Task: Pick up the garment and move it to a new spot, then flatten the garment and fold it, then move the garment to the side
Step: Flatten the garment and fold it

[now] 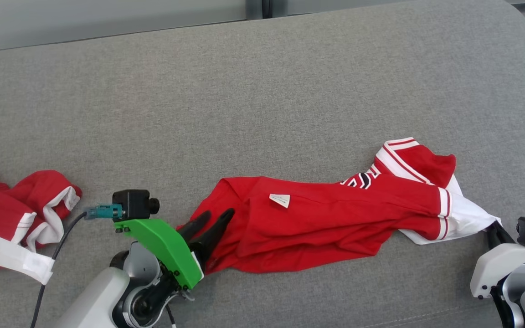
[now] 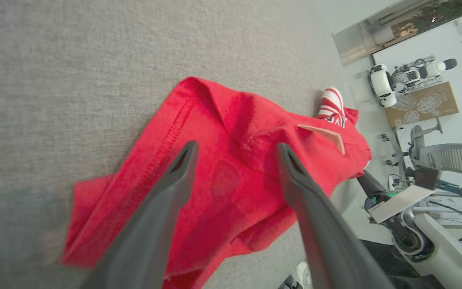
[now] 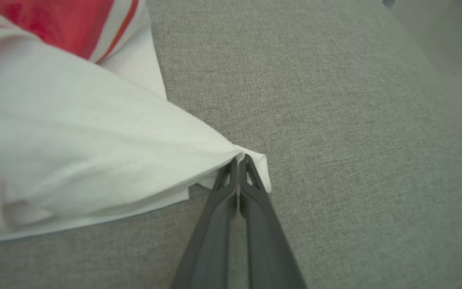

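Observation:
The garment (image 1: 317, 223) is a red jersey with white, red-striped trim, lying bunched in a long band across the grey cushion (image 1: 262, 91). My left gripper (image 1: 218, 215) stands open over the garment's left end, its two dark fingers spread above the red cloth (image 2: 223, 188) with nothing between them. At the garment's right end, my right gripper (image 1: 494, 228) is shut on a white corner of the garment (image 3: 94, 152); in the right wrist view, the fingertips (image 3: 239, 166) pinch that corner's tip.
A second red and white garment (image 1: 12, 218) lies crumpled at the cushion's left edge. A black cable (image 1: 57, 250) runs from the left wrist camera. The left wrist view catches another robot (image 2: 407, 78) and a chair (image 2: 451, 158) beyond the cushion.

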